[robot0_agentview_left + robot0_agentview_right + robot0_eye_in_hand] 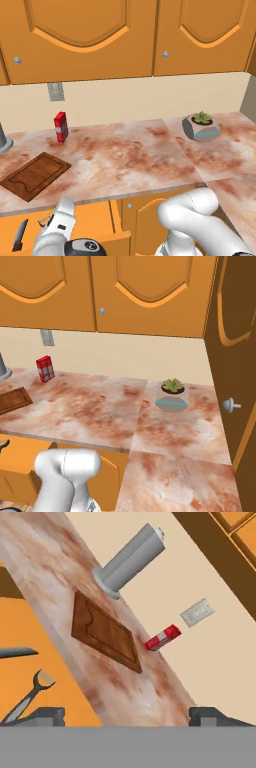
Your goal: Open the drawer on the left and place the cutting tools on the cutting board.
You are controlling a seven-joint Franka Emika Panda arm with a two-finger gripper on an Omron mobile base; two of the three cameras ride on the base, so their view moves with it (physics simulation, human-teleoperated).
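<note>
The drawer (92,220) stands pulled out below the counter's front edge at lower left. Inside it lie the black-handled knife (19,235) and, beside it, the grey peeler (45,220), partly hidden by my hand. In the hand view the knife's blade (17,653) and the Y-headed peeler (26,696) rest on the orange drawer floor (30,622). The dark brown cutting board (35,175) (102,632) (12,399) lies bare on the counter above. My gripper (65,207) (130,716) hovers over the drawer next to the peeler, open, with nothing between its fingertips (46,714).
A grey cylinder on a round base (131,558) stands at the counter's far left behind the board. A red box (61,126) sits by the wall under an outlet (56,91). A potted succulent (201,125) stands to the right. Wall cabinets hang overhead.
</note>
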